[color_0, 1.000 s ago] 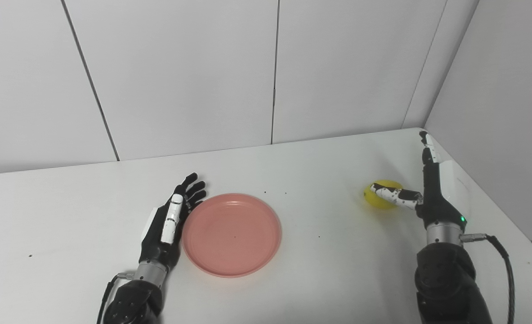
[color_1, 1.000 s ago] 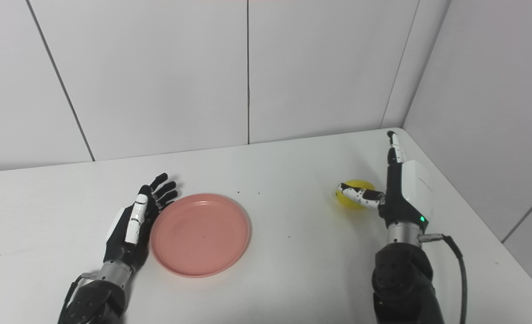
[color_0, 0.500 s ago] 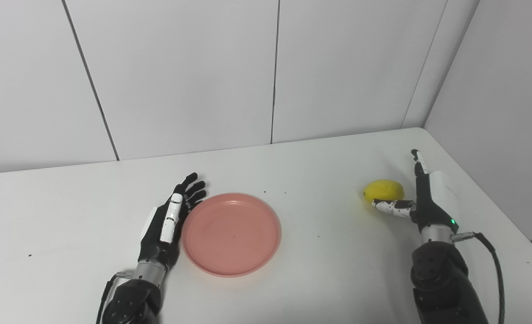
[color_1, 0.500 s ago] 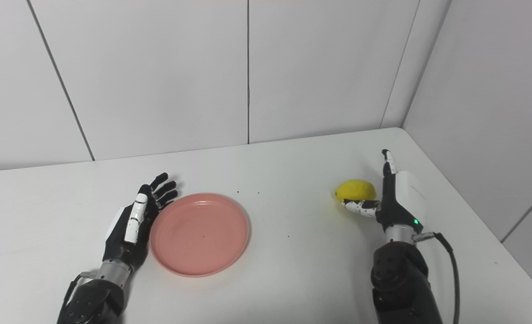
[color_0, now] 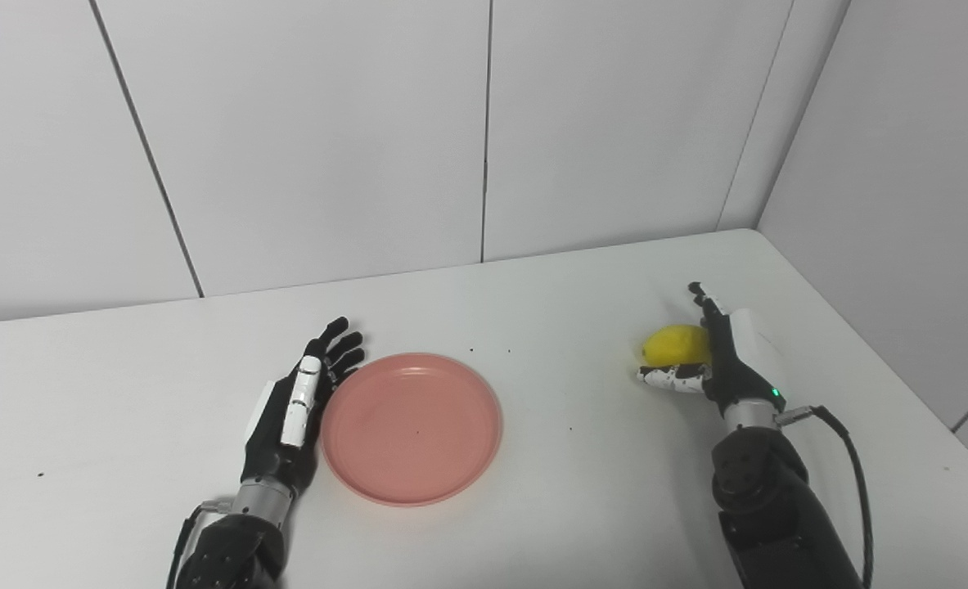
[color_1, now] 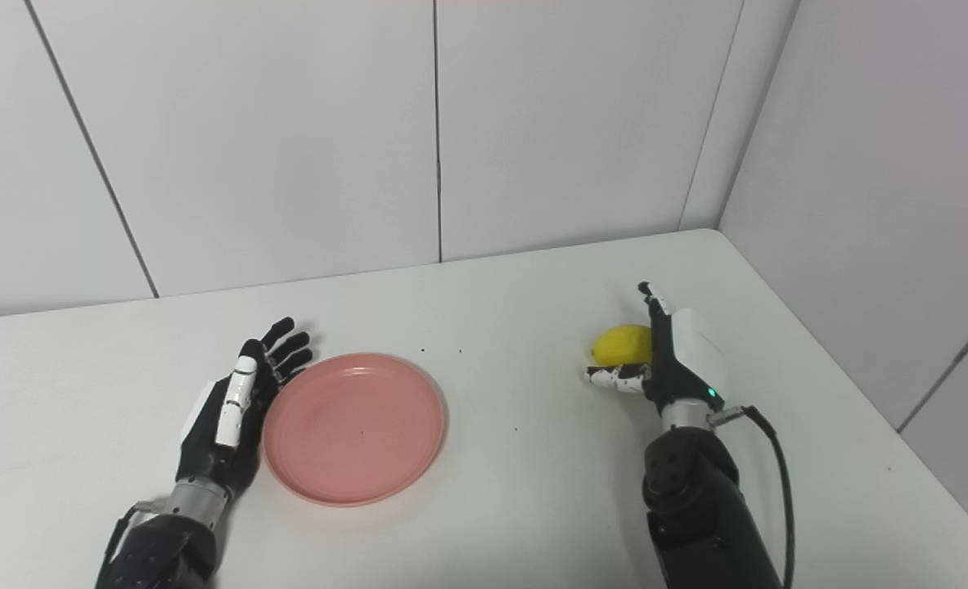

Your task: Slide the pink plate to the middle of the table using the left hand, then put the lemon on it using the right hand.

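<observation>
- Two things matter on the white tabletop (color_0: pixel 533 523): a round, shallow, pink plastic plate (color_0: pixel 411 426) and a small yellow oval lemon (color_0: pixel 677 343), well apart from each other.
- The left robot hand (color_0: pixel 291 413), black with a white panel along one finger, stands on edge beside the plate with its fingers spread and holding nothing; its inner edge touches or nearly touches the plate's left rim, a fitting stance for pushing the plate sideways.
- The plate sits just right of that robot hand and looks roughly central already, so the slide seems done or nearly done.
- The right robot hand (color_1: pixel 655 356) stands on edge with fingers extended and its thumb stretched out toward the left, unclosed, gripping nothing.
- The lemon lies just to the left of its palm, above the thumb, cradled between them; this looks like the setup for closing around it. Contact cannot be confirmed.
- No brand, label or readable writing shows anywhere; only a small green light glows at the right wrist.
</observation>
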